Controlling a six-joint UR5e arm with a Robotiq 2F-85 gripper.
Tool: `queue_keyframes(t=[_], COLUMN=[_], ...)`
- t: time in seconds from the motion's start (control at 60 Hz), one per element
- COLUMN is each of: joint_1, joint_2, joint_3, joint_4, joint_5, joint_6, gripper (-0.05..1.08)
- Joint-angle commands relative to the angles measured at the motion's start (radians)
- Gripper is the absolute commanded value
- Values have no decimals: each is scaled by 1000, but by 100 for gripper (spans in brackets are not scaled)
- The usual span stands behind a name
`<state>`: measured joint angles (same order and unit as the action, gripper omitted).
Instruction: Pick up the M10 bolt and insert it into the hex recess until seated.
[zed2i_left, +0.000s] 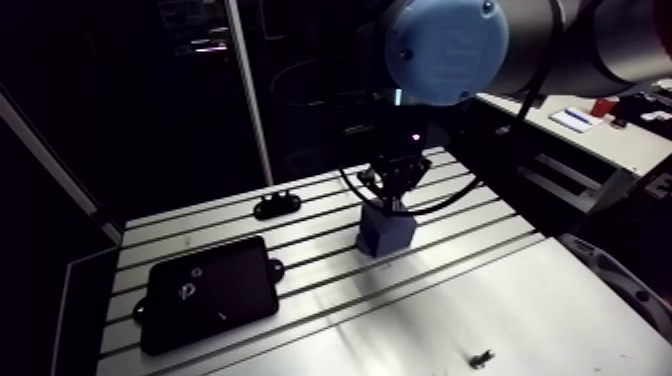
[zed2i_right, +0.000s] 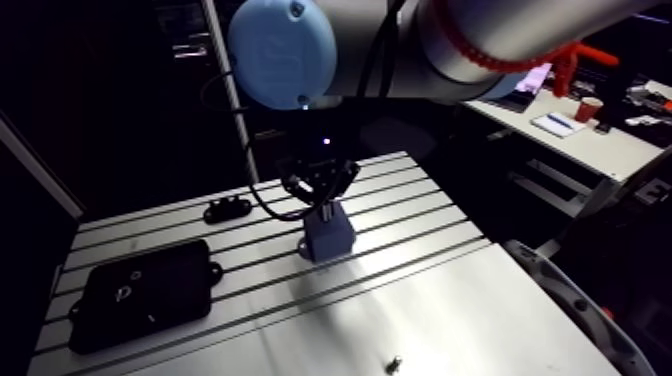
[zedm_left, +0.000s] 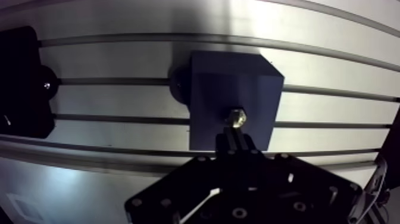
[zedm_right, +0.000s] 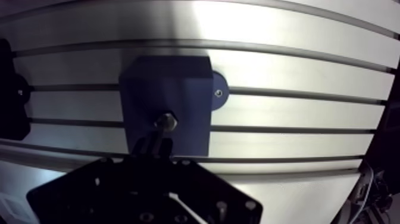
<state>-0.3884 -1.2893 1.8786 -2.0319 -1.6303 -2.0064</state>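
Observation:
A dark blue block (zedm_left: 235, 95) stands on the slotted table (zed2i_left: 480, 290), fixed by round tabs at its sides. The M10 bolt (zedm_left: 235, 117), with a brassy hex head, is at the top face of the block near the edge closest to the gripper. My gripper (zedm_left: 236, 136) hangs right over the block, its two fingers pressed close together on the bolt. In the arm view the gripper (zed2i_left: 397, 192) comes straight down onto the block (zed2i_left: 385, 233). How deep the bolt sits in the recess is hidden.
A black flat plate (zed2i_left: 210, 292) with mounting ears lies on the table's left side. A small black bracket (zed2i_left: 277, 206) sits behind it. A tiny dark part (zed2i_left: 482, 356) lies on the smooth sheet near the front edge.

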Motion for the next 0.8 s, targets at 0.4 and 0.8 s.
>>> queue_keyframes(t=[0.4, 0.8], joint_1=[-14, -14], joint_2=[23, 26], joint_3=[-2, -8], joint_4=[-8, -8], joint_5=[-1, -1], joint_6=[-1, -2], gripper=[102, 102])
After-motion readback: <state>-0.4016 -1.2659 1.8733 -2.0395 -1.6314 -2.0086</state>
